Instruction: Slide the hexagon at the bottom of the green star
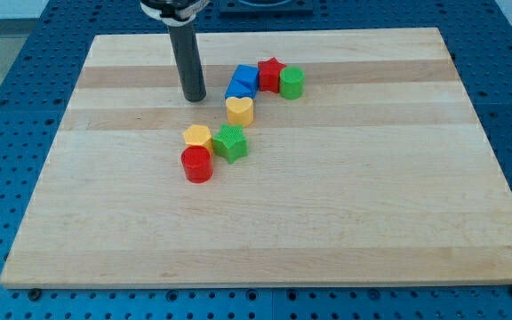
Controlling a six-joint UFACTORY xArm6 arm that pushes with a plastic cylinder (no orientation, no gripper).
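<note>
My tip (194, 98) (a bare rod end, with no jaws to open or close) rests on the wooden board (345, 213), to the view's left of the blue blocks (242, 82). The yellow hexagon (197, 136) touches the green star (231, 142) on its left, with the red cylinder (196, 164) just below; the yellow heart (239, 109), red star (270, 74) and green cylinder (292, 82) lie nearer the view's top.

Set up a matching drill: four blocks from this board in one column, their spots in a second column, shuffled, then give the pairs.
Blocks:
1. yellow hexagon
2. red cylinder
3. yellow heart
4. green cylinder

Spots:
A. farthest toward the view's right in the upper cluster
B. just below the blue blocks
C. lowest block in the view
D. against the green star, on its left

My tip stands left of the blue blocks.

Pairs: 1-D, 2-C, 3-B, 4-A
</note>
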